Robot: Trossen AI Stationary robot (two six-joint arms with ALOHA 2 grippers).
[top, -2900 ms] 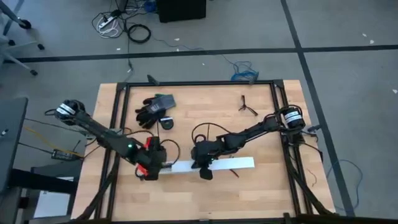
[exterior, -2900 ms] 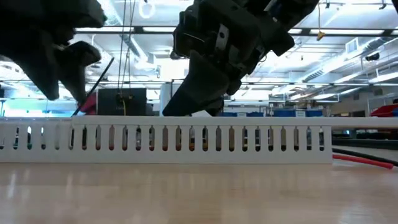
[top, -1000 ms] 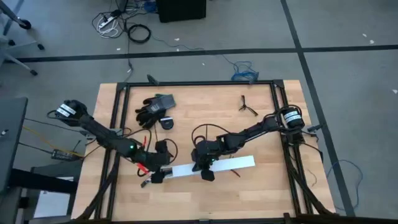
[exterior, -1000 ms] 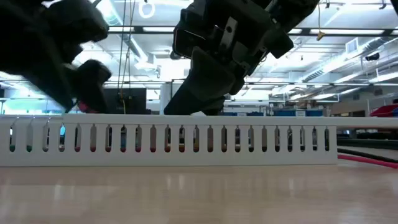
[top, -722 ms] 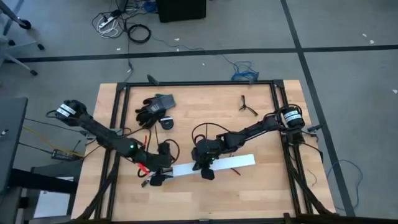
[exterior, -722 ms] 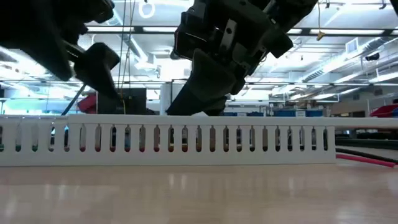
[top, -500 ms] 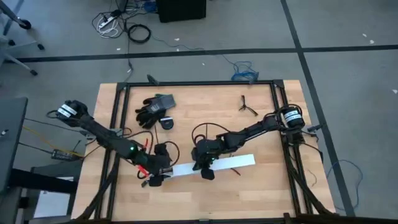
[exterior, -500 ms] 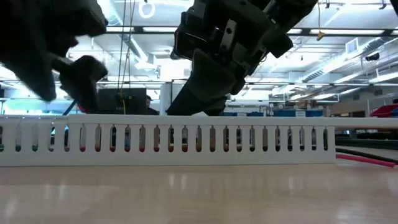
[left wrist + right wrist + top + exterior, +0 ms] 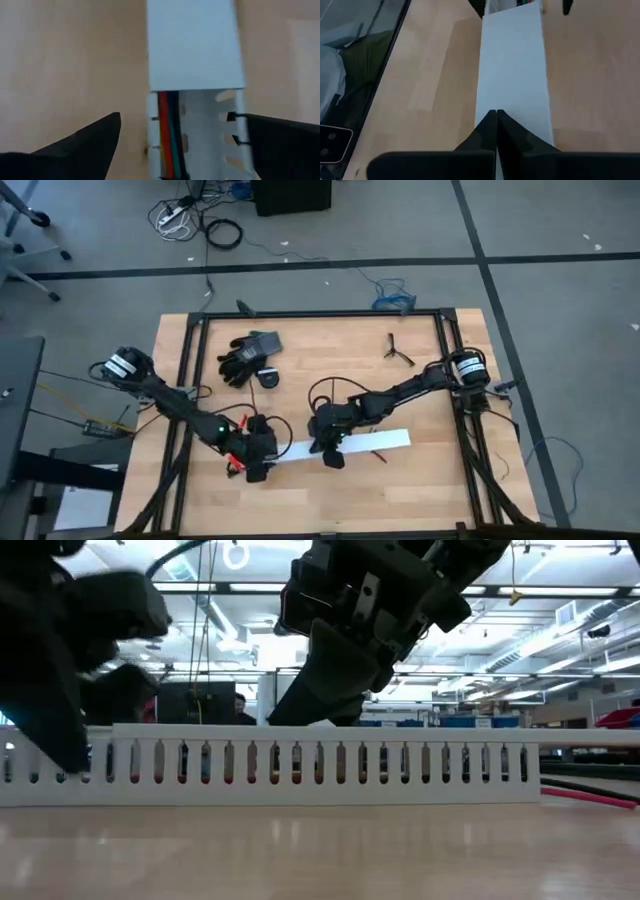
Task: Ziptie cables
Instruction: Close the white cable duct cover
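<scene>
Wooden table [image 9: 430, 480] on grey floor [image 9: 560, 240] — left pincer [image 9: 175, 145] spread astride cables [image 9: 169, 135] in white channel [image 9: 370, 442]; right pincer [image 9: 495, 117] clenched empty.

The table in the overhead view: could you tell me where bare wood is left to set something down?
Free: the wide strip of table between the white channel and the near edge, and the middle between the glove and the small forked clip. Crowded: the channel's left end, where the left pincer straddles it, open, and the right pincer presses on its lid, shut.
</scene>
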